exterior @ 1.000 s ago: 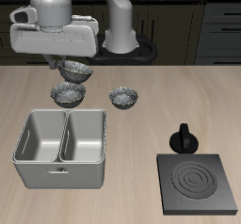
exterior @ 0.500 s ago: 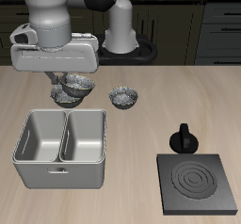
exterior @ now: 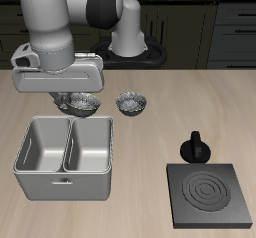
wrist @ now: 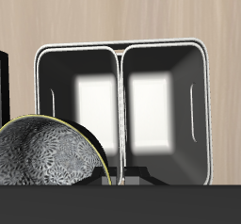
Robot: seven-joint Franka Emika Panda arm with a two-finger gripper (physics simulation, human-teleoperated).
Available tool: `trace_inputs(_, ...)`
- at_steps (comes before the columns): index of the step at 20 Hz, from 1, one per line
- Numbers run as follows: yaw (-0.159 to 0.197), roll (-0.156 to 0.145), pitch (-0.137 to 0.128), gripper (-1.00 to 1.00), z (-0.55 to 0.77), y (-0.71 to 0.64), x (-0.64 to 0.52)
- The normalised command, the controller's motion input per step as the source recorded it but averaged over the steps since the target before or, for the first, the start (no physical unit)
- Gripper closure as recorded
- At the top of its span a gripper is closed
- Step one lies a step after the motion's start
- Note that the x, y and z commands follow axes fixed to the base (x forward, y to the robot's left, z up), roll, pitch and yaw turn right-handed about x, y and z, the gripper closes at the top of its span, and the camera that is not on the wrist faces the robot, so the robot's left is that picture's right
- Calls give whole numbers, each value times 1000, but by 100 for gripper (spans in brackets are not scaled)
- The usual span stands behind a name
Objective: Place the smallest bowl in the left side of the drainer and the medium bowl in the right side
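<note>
Wrist view shows the gripper (wrist: 120,179) clamped on a bowl (wrist: 47,157), seemingly the medium bowl, carried just behind the empty drainer (wrist: 120,51); next it must go over the right compartment and release.

Brightness: I see even, fairly bright light on the desk (exterior: 150,132) in both views.
Shadows: none show under the stove plate (exterior: 211,195) or beside the drainer (exterior: 66,157).
Glare: in my wrist view, both drainer floors shine white.
Focus: sharp renders, no blur.
Dim areas: cabinets behind the desk stay dark.
</note>
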Motion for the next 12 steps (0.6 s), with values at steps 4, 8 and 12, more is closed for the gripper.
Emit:
trace_inputs(4, 27, -14, 16, 100, -233, -33, 9)
trace_inputs(8, 33, 45, 44, -100, -317, 139, -24)
trace_inputs(12, 25, 68, 25, -100, -301, 206, -49)
